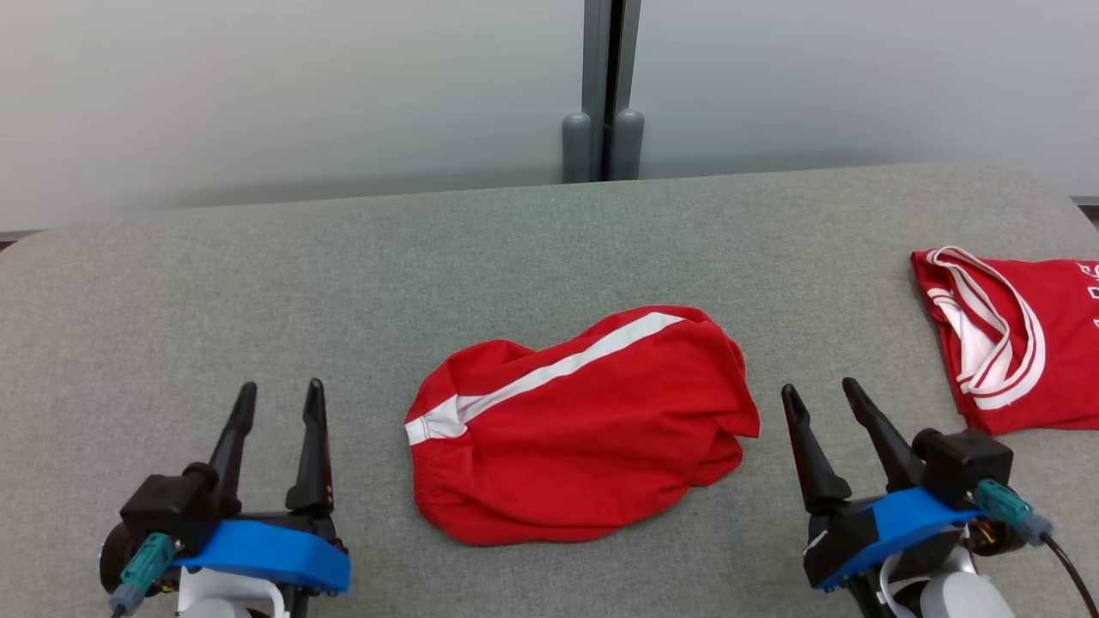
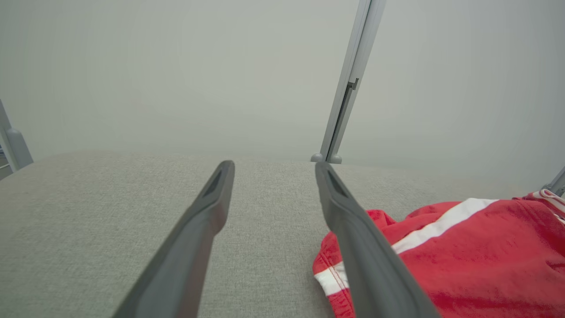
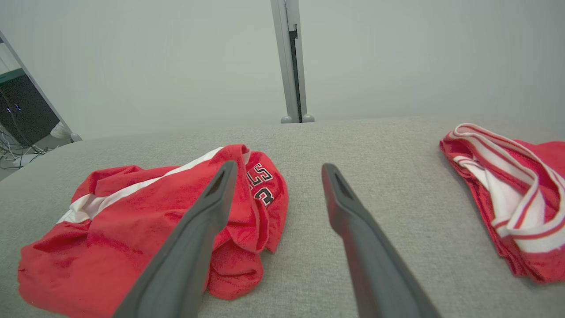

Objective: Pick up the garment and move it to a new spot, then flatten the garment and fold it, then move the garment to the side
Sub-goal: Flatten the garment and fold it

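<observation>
The red garment (image 1: 584, 429) is found crumpled at the middle of the grey table (image 1: 343, 275), between the grippers and touched by neither. The left gripper (image 1: 282, 386) and right gripper (image 1: 818, 386) are both held released, fingers spread. A second red garment (image 1: 1022, 343) is noted at far right.

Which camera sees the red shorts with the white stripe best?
The head view: the red shorts lie whole, seen from above. The left wrist view catches their striped end; in the right wrist view a dark finger covers part.

Left gripper (image 1: 282, 386) low left, jaws spread wide, pointing forward; right gripper (image 1: 818, 386) low right, same.
</observation>
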Controlling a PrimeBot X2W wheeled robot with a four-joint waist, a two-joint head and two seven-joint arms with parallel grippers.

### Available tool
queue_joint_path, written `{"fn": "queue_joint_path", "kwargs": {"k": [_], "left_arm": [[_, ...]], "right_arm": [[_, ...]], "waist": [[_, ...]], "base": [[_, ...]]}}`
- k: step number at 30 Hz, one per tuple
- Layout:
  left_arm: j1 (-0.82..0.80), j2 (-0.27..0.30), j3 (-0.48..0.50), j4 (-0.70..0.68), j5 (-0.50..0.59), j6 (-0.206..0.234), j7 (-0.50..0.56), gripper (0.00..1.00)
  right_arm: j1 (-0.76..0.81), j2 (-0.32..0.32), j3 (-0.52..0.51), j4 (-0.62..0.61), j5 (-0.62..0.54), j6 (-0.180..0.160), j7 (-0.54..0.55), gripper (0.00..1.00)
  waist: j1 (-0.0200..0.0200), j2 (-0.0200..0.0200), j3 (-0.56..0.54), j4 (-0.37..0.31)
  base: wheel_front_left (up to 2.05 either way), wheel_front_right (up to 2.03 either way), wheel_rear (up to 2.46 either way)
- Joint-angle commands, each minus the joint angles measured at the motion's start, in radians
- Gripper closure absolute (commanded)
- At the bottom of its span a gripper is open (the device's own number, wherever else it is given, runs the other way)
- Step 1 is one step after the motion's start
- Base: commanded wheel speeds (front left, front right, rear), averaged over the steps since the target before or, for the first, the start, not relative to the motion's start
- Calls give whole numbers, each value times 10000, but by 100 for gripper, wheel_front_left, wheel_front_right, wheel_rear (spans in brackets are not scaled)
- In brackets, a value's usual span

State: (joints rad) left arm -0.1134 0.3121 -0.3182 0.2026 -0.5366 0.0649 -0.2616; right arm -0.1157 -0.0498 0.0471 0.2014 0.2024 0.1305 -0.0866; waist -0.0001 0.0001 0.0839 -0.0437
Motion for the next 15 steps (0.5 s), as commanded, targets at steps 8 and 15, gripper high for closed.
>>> {"fn": "queue_joint_path", "kwargs": {"k": [8, 15], "left_arm": [[-12, -229, 447, 45, 470, -412, -44, 0], [-388, -495, 509, 368, 752, -785, -43, 0]], "right_arm": [[-1580, -16, 387, 323, 680, 6, 2375, 0], [-3180, -13, 504, 1759, 879, 6, 4862, 0]], "waist": [[1, -1, 482, 79], [1, -1, 793, 377]], "base": [[0, 0, 0], [0, 0, 0]]}}
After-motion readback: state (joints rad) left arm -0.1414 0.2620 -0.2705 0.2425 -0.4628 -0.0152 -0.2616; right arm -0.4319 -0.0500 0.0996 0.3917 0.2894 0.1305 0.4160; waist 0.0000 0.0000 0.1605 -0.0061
